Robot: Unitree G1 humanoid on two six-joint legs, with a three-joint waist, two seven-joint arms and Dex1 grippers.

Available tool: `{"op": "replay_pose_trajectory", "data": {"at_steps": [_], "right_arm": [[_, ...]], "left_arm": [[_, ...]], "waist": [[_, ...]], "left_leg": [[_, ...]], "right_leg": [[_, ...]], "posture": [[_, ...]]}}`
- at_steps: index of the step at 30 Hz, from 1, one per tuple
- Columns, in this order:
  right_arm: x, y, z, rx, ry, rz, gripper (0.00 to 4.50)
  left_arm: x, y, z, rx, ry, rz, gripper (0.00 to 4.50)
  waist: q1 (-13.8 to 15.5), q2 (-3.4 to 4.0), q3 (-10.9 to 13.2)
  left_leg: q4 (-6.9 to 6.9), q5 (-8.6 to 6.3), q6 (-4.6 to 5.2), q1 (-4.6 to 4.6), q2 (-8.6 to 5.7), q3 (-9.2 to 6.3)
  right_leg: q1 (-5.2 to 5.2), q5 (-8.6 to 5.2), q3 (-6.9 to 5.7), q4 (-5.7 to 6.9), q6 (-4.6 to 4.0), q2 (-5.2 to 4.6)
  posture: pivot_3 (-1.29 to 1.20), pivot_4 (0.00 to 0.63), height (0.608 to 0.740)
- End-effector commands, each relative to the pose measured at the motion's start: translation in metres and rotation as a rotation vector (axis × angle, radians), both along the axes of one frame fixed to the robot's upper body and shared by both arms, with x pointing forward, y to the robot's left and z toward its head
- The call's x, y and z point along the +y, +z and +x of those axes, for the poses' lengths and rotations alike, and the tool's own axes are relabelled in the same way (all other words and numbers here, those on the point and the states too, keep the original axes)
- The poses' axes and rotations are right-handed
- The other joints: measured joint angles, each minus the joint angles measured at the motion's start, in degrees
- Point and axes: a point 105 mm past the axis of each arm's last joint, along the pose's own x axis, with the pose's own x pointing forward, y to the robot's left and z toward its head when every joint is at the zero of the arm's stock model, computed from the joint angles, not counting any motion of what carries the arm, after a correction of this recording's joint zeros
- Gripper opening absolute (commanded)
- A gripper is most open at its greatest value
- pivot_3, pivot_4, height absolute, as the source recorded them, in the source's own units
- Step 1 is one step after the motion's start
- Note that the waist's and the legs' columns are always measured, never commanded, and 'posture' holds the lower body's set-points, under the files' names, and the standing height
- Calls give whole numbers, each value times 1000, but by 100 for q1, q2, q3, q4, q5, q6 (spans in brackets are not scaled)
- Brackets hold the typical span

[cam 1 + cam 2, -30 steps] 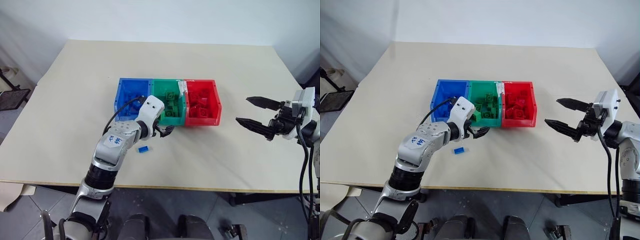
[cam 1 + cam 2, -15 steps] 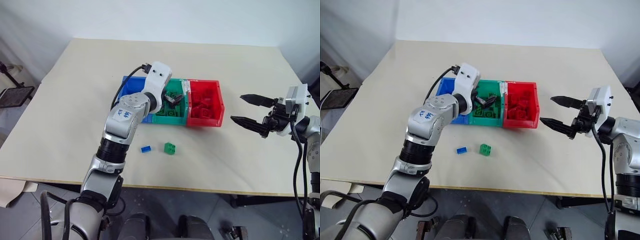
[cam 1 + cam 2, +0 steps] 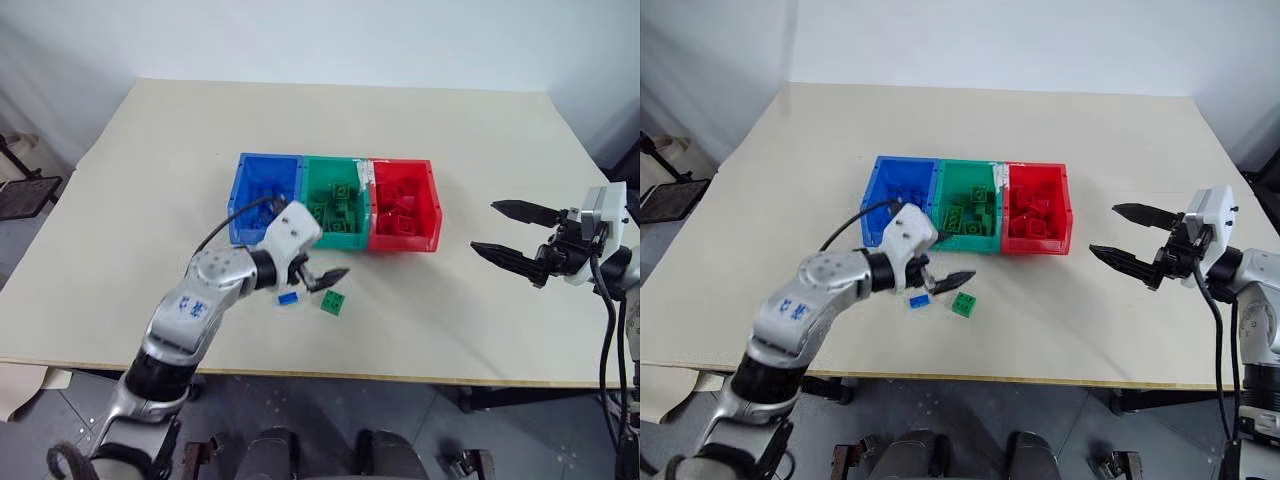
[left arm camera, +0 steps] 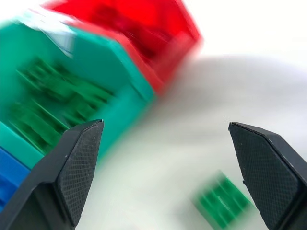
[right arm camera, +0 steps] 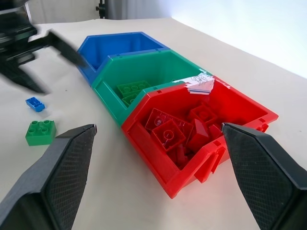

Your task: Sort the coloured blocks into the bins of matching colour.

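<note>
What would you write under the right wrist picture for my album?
Open right hand faces the red bin; two loose blocks wait.

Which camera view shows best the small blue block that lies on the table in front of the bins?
The right wrist view: the blue block lies unobstructed beside the green block, studs visible. In the head views it is tiny and sits close under the open left gripper. The left wrist view catches the green block but not the blue one.
</note>
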Motion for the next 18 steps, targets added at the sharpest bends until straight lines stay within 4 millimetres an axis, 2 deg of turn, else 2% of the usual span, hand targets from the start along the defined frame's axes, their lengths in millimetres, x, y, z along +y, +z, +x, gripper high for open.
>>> {"op": "replay_pose_trajectory", "data": {"at_steps": [1, 5, 9, 18], "right_arm": [[-5, 18, -3, -52, -6, -17, 4378], [-4, 17, -4, -43, 4, -20, 4378], [-4, 11, -15, -19, 41, -45, 4378], [-3, -25, -51, 103, 108, -164, 4378]], "left_arm": [[2, 9, -20, -74, -126, -18, 4452], [9, -15, -25, -15, -214, 57, 4452], [2, -23, -21, -1, -278, 97, 4452], [-3, -42, -6, 22, -292, 163, 4452]], "waist": [[1, 0, 0], [-4, 1, 0], [30, 1, 0], [14, 0, 0]], "left_leg": [[0, 0, 0, -1, -2, -2], [-4, 0, 1, 1, -1, 0], [-1, -1, 2, -1, -6, -2], [-4, -2, 5, 2, -6, 8]], "right_leg": [[0, 0, 0, 0, 0, -2], [-1, -1, -3, -1, -2, -3], [2, -1, -12, -1, -1, -6], [0, 0, -40, 1, 0, -3]], "posture": [[0, 150, 740], [0, 150, 740], [0, 150, 740], [0, 150, 740]]}}
